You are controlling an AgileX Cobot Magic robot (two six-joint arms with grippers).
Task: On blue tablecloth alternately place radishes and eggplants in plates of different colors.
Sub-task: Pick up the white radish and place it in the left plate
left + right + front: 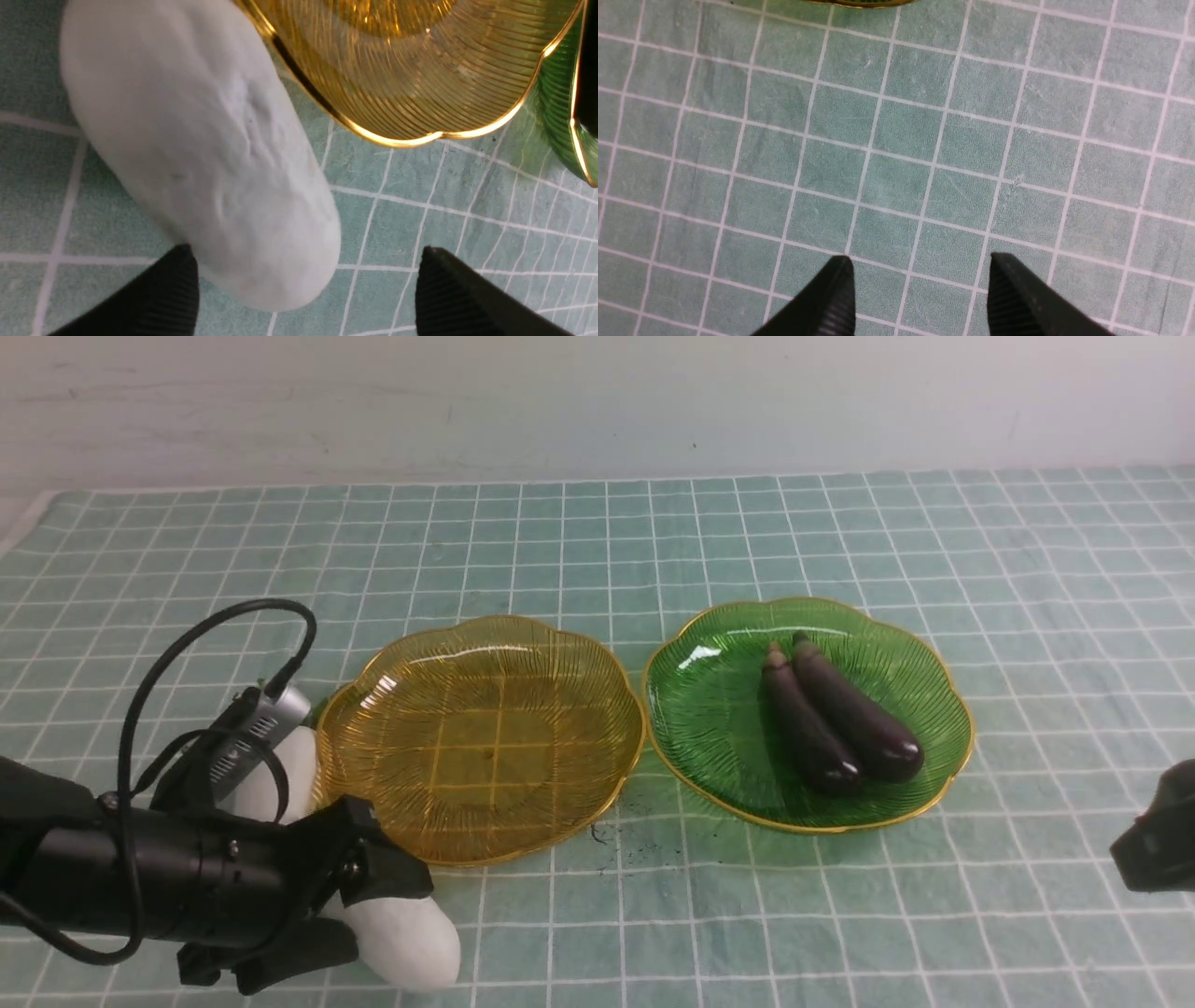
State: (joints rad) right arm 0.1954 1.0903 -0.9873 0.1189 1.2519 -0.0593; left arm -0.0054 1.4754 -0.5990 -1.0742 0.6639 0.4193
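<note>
Two radishes lie on the blue tablecloth (pixel 597 541) at the front left of the empty amber plate (pixel 485 737). My left gripper (pixel 392 915) is open, its jaws astride the rounded end of the nearer radish (pixel 411 938), which rests on the cloth. In the left wrist view that radish (pixel 187 140) lies between the fingertips (pixel 180 280), closer to one of them. The second radish (pixel 285 770) is partly hidden behind my left wrist. Two eggplants (pixel 840 714) lie side by side in the green plate (pixel 709 709). My right gripper (pixel 920 257) is open and empty over bare cloth.
The two plates stand side by side, almost touching. The amber plate's rim (pixel 411 140) is close to the radish, and the green plate's edge (pixel 556 107) shows beyond it. A white wall runs behind the cloth. My right arm (pixel 1158 840) sits at the front right edge.
</note>
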